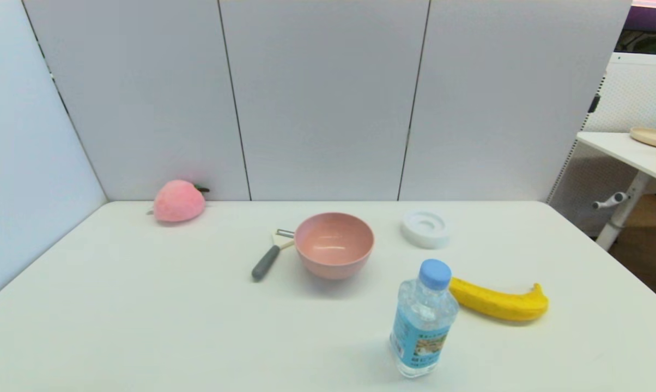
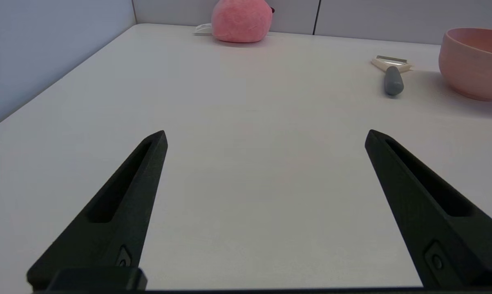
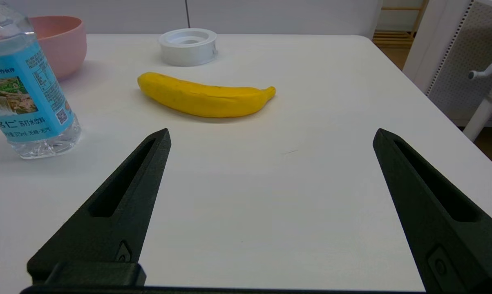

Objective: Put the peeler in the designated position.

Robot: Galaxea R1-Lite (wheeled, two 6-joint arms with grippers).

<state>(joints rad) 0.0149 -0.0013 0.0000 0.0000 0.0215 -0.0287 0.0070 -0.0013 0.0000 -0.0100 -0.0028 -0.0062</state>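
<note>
I see a white table (image 1: pixel 143 326) walled by grey panels, with a plush peach (image 1: pixel 178 201) far left and my left gripper (image 2: pixel 265 136) spread wide over bare table. The peeler (image 1: pixel 271 256) lies flat, its head just short of the empty pink bowl (image 1: pixel 334 244). Rightward sit a white ring (image 1: pixel 425 228), an upright bottle (image 1: pixel 423 321), a banana (image 1: pixel 499 301), and my right gripper (image 3: pixel 270 134), also wide open.

Peeler (image 1: pixel 272 255) lies flat just left of bowl (image 1: pixel 334 244), head end near it, not touching. Plush peach (image 1: pixel 178 201) far back-left by wall. Ring (image 1: pixel 425 228) right of bowl. Bottle (image 1: pixel 423 320) upright up front, banana (image 1: pixel 499 301) just behind-right.
</note>
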